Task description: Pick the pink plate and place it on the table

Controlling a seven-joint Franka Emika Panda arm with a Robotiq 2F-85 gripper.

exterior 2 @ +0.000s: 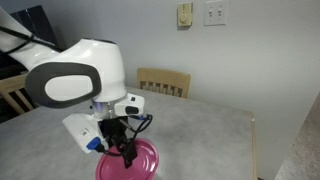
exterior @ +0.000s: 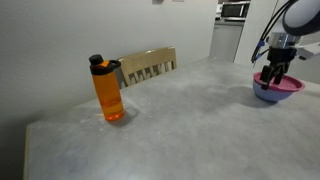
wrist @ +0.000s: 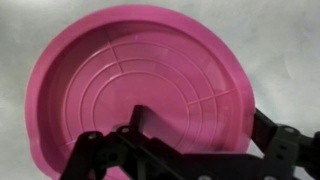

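Note:
The pink plate (wrist: 130, 80) fills the wrist view, flat, with raised rings. In an exterior view it lies on top of the blue-lavender bowl (exterior: 266, 97) at the far right of the grey table (exterior: 190, 110). My gripper (wrist: 205, 118) is right over the plate and open. One finger is inside the dish and the other is just outside its rim, so the rim lies between them. The gripper (exterior 2: 128, 150) and the plate (exterior 2: 140, 165) also show in the other exterior view.
An orange bottle with a black cap (exterior: 108, 90) stands on the table's left part. A wooden slatted chair (exterior: 148, 66) is behind the table and also shows against the wall (exterior 2: 165, 82). The table's edge (exterior 2: 252, 140) is close to the plate.

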